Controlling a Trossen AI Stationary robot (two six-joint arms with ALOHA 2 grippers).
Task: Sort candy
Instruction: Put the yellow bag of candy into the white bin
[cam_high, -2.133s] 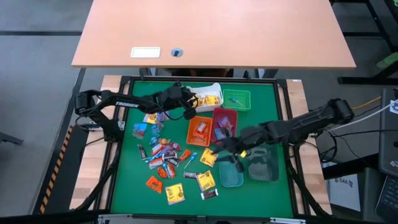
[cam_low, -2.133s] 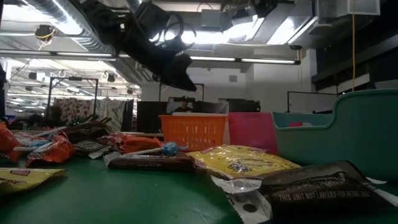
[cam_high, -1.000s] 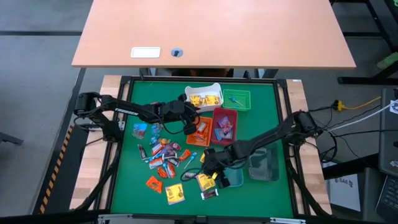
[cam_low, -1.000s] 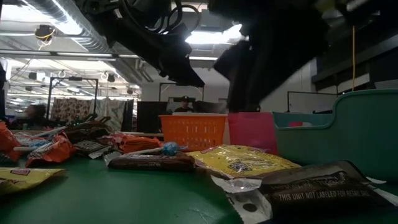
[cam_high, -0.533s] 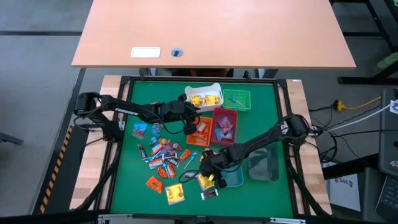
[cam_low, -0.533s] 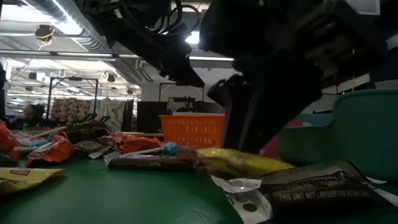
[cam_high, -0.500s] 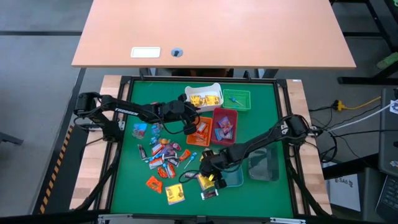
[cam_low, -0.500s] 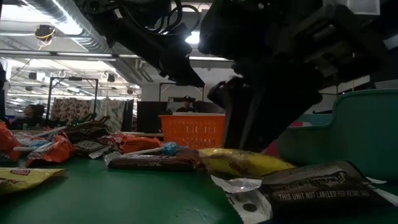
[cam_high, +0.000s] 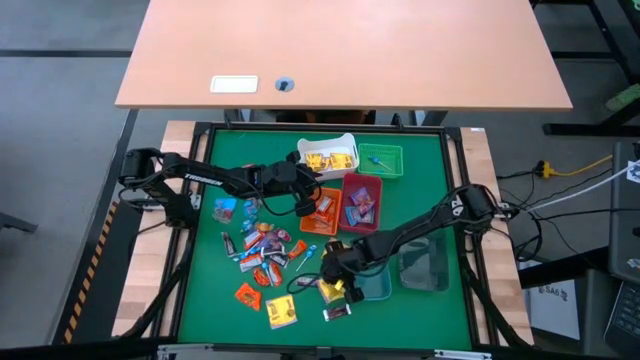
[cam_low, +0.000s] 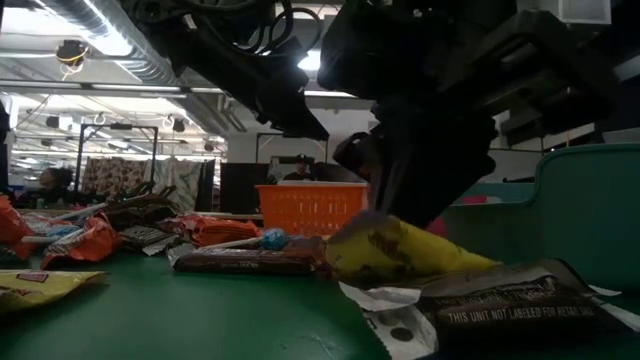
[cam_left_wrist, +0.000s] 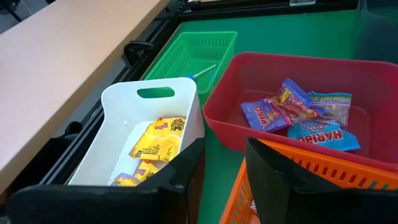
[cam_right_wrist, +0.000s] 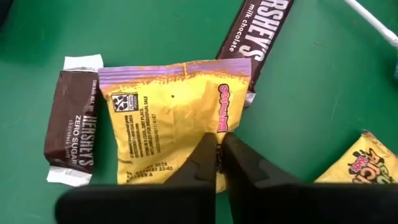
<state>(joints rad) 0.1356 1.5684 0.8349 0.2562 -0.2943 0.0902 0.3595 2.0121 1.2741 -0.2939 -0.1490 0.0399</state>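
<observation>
1. Now the yellow candy packet (cam_right_wrist: 174, 118) is pinched at its edge by the right end effector (cam_right_wrist: 219, 163), whose fingers are clamped together on the wrapper; half a second ago they stood apart over it.
2. Seen from table height, the same yellow candy packet (cam_low: 400, 255) has one end tilted up off the green tabletop (cam_low: 200, 320), where a moment before it lay flat, so the grip seems to have taken.
3. Beside it lie 2 dark brown chocolate bars: one bar (cam_right_wrist: 71, 127) just alongside the packet, the other bar (cam_right_wrist: 255, 28) partly tucked under its far corner. A second yellow packet (cam_right_wrist: 360, 162) sits nearby.
4. From above, the right end effector (cam_high: 335, 287) is low over the near part of the tabletop, next to the teal bin (cam_high: 375, 287).
5. That means the pick is made and the carry comes next; yellow packets already lie in the white bin (cam_left_wrist: 134, 134), so that is probably where this one belongs.
6. The loose pile of candy (cam_high: 262, 250) remains well to the left, so plenty of sorting is left.
7. The left end effector (cam_left_wrist: 221, 168) waits over the bins, fingers apart and holding nothing, between the white bin and the red bin (cam_left_wrist: 298, 115); the orange bin (cam_left_wrist: 286, 177) is just below it, though its contents are hard to make out.
</observation>
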